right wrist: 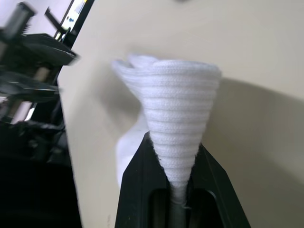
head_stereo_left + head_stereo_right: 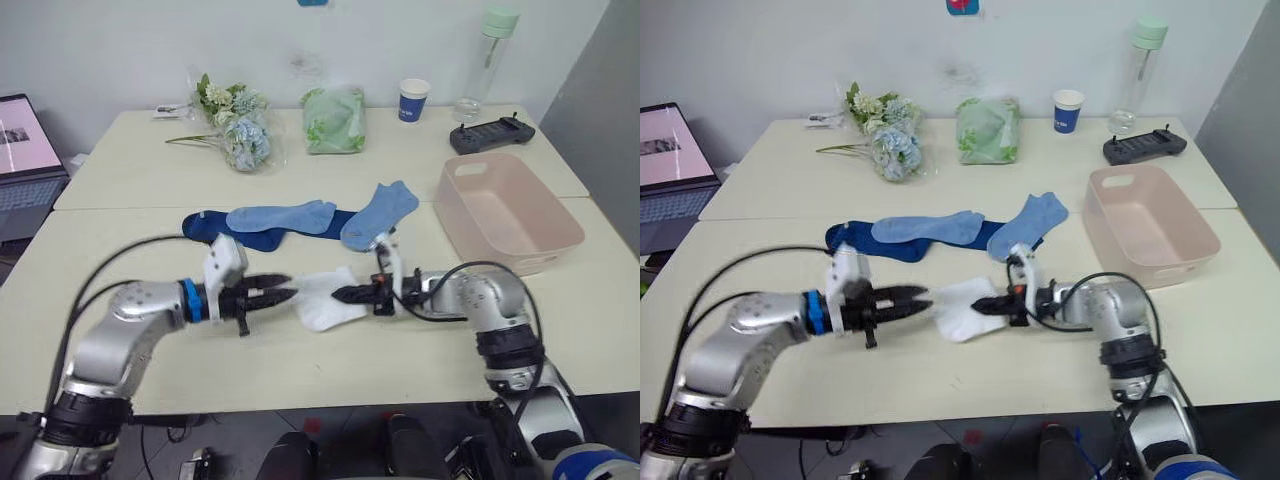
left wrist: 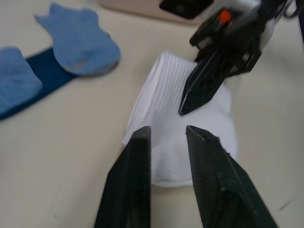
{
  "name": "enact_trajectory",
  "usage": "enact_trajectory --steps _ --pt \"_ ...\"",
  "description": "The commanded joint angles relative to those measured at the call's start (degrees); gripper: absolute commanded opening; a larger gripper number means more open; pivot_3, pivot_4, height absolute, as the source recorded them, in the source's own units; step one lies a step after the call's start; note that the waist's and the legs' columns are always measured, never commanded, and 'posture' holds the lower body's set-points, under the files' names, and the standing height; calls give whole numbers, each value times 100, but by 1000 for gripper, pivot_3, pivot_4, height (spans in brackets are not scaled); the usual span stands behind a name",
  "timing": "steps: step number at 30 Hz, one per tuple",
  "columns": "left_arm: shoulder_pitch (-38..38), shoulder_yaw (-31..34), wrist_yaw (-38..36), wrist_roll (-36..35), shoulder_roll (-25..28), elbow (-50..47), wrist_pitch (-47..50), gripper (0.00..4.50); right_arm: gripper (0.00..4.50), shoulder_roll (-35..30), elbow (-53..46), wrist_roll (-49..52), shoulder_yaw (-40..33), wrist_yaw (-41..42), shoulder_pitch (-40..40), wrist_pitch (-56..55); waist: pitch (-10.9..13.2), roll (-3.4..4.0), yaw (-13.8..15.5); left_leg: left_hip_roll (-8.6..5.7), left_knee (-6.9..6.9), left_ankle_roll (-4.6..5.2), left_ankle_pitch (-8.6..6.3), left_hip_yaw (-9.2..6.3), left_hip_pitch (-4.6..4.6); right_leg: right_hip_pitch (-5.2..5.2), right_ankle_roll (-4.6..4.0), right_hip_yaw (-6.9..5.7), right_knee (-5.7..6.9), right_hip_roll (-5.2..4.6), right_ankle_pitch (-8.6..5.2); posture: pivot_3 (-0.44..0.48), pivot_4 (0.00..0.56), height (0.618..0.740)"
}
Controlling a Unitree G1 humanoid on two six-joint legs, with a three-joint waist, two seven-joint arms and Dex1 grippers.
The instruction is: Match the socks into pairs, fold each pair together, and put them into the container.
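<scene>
Near the front edge of the table (image 2: pixel 300 375) a white sock (image 2: pixel 325 298) lies bunched between the two arms. The right gripper (image 2: pixel 338 294) is clamped on a ribbed fold of it, the knit pinched between its fingers. The left gripper (image 2: pixel 290 294) points at the sock's other end with its fingers slightly parted, grasping nothing; whether the tips touch the fabric is hard to say. Behind, two light blue socks (image 2: pixel 282 216) (image 2: pixel 380 213) lie across what looks like dark navy socks (image 2: pixel 215 227), though how many I cannot make out. The pink container (image 2: pixel 508 213) sits to the right, well apart.
</scene>
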Motion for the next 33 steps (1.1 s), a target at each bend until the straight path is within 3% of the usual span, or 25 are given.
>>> enact_trajectory --steps 1,5,7,13,18,28,33 --pt "-479 -85 295 -237 -198 -339 312 2637 0 -391 -466 -32 -372 23 -451 -454 0 0 18 -3 -1 0 0 1 1 2 0 -2 -2 1 0 0 150 740" --pt "-1141 -389 525 -148 -531 -322 390 3866 0 -1243 -379 -586 -90 421 -766 -1331 1 -5 25 -8 -3 -2 0 11 0 5 0 -9 -7 10 0 0 150 740" --pt "-1740 -589 757 4 -946 -52 256 4483 0 -1890 -20 -1214 55 600 -1012 -2153 11 -10 36 -8 -2 -2 0 16 -3 4 0 -8 -8 9 0 0 150 740" --pt "-2576 -898 1041 166 -1764 288 165 4483 0 -2968 1261 -2349 307 1063 -1648 -3903 21 -14 16 -23 16 -3 2 31 -42 -11 14 -9 -23 -1 7 0 150 740" --pt "-2969 -759 1543 -209 -2413 400 645 4483 0 -3722 3000 -4406 1364 920 -2064 -6719 22 -15 14 -14 19 -5 4 40 -60 -34 12 -6 -11 -1 8 0 150 740" --pt "-2851 -1196 1472 277 -2462 295 321 4483 0 -3276 5379 -6043 2315 476 -2475 -9127 23 -16 -15 -7 20 -8 5 65 -67 -57 12 16 -7 -2 9 0 150 740" --pt "-2632 -1354 1281 307 -2294 83 395 4483 0 -3196 6031 -6481 2685 864 -2376 -9756 23 -16 -8 -6 22 -9 6 64 -74 -66 11 18 -6 -3 9 0 150 740"
